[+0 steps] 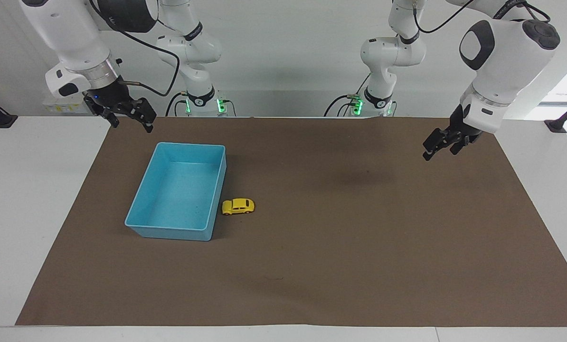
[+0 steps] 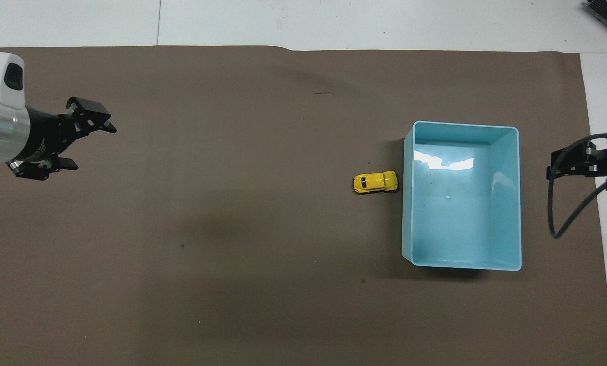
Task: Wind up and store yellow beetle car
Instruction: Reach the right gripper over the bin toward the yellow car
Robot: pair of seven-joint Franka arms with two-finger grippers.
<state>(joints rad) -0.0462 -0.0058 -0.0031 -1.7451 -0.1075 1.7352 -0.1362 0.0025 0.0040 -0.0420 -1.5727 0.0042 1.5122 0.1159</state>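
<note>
I see the yellow beetle car on the mat just beside the light-blue bin, well apart from both grippers. My left gripper and right gripper hang spread wide, holding nothing. The car looks light, hard and slick (I judge), so I'd pinch its flat sides.
</note>
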